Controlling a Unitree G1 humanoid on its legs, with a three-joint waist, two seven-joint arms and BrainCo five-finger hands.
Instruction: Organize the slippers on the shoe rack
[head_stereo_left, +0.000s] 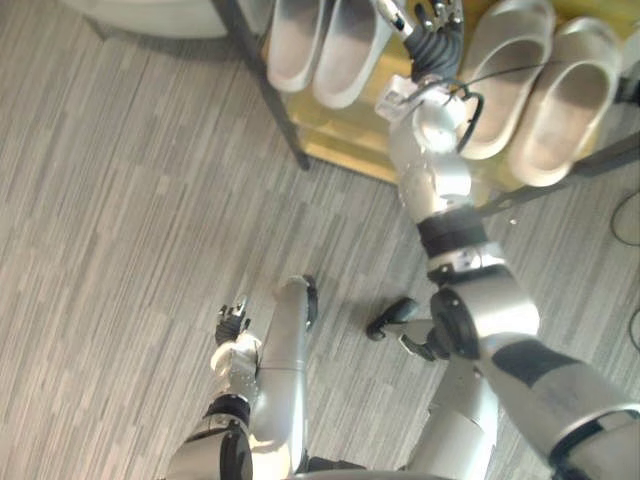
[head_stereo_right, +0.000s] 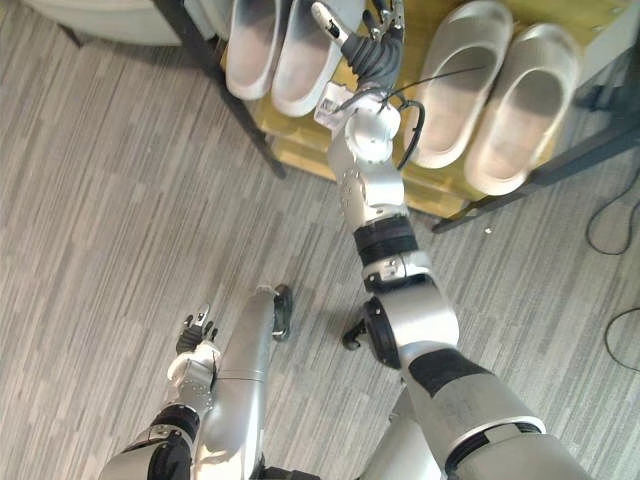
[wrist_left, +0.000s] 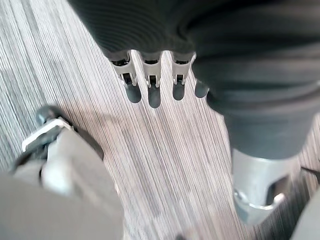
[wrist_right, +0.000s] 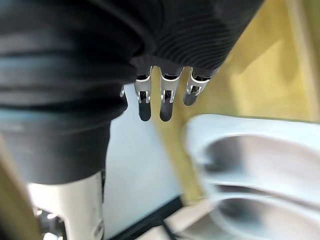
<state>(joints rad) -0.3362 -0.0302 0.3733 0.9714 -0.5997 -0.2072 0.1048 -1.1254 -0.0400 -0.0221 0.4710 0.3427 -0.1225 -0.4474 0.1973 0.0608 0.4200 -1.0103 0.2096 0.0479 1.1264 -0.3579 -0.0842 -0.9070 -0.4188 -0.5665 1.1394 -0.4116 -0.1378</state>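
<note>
While right hand (head_stereo_right: 375, 40) hangs open between slippers (head_stereo_right: 275, 45) at 12 o'clock, left hand (head_stereo_right: 195, 335) hangs open at 7 o'clock. Floor (head_stereo_right: 100, 200) lies between.

The shoe rack (head_stereo_right: 300, 152) stands on the floor (head_stereo_right: 100, 200). Two pairs of slippers lie on its shelf. The left pair of slippers (head_stereo_right: 250, 45) is towards the rack's left end and the right pair of slippers (head_stereo_right: 520, 105) towards its right end, each pair's two slippers side by side. The right hand (head_stereo_right: 373, 50) is over the shelf between the pairs, just beside the left pair. The left hand (head_stereo_right: 195, 338) is low over the floor in front of the rack, well apart from it.
</note>
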